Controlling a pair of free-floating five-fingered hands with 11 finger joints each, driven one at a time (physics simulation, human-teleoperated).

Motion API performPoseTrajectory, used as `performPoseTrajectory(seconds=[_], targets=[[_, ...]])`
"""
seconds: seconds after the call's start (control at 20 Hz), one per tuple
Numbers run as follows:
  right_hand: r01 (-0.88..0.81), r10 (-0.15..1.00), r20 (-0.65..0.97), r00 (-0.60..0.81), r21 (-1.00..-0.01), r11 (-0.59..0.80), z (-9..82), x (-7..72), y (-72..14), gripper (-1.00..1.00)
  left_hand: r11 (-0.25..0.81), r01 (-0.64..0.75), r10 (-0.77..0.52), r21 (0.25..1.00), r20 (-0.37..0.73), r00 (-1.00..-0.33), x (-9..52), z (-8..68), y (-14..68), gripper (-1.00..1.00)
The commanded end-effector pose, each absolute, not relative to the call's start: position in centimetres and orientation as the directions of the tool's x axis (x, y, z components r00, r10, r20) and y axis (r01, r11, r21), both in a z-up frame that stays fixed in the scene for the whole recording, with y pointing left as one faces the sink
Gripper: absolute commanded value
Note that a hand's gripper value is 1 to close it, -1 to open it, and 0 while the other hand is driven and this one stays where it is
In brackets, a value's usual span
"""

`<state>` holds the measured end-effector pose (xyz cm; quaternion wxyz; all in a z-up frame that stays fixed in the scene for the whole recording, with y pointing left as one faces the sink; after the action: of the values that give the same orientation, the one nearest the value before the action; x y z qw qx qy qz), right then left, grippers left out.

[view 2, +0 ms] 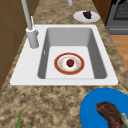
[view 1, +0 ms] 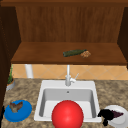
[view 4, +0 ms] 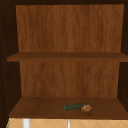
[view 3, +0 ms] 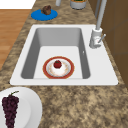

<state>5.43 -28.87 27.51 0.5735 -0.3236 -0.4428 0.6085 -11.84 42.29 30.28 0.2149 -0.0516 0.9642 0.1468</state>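
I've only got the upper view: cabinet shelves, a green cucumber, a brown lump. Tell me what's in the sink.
Observer: In the sink lies a red-rimmed plate with a small red fruit on it.
Operator: Now the counter right of the sink.
Observer: A white plate carries dark grapes.
Operator: Give me the hands.
Observer: In the front view the right hand shows at that white plate's left edge, beside the grapes.
Operator: And the left counter.
Observer: A blue plate sits there with a brown piece of food on it.
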Motion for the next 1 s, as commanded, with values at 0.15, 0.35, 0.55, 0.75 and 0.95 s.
performPoseTrajectory(seconds=[0.15,0.35,0.55,0.75,0.95], targets=[[-0.411,0.985,0.114,-0.133,-0.910,0.050,27.5,5.4,-28.9,0.00,0.895,-0.131,0.028,0.427,-0.345,-0.938,-11.7,29.7,41.0,-1.00],[-0.411,0.985,0.114,-0.133,-0.910,0.050,27.5,5.4,-28.9,0.00,0.898,-0.115,0.014,0.424,-0.290,-0.957,-11.5,30.1,40.3,-1.00],[-0.411,0.985,0.114,-0.133,-0.910,0.050,27.5,5.4,-28.9,0.00,0.889,-0.113,0.008,0.443,-0.261,-0.965,-10.7,30.6,40.2,-1.00],[-0.411,0.985,0.114,-0.133,-0.910,0.050,27.5,5.4,-28.9,0.00,0.881,-0.109,0.002,0.460,-0.234,-0.972,-10.0,31.2,39.9,-1.00],[-0.411,0.985,0.114,-0.133,-0.910,0.050,27.5,5.4,-28.9,0.00,0.876,-0.105,-0.006,0.471,-0.206,-0.979,-9.3,31.7,39.7,-1.00]])
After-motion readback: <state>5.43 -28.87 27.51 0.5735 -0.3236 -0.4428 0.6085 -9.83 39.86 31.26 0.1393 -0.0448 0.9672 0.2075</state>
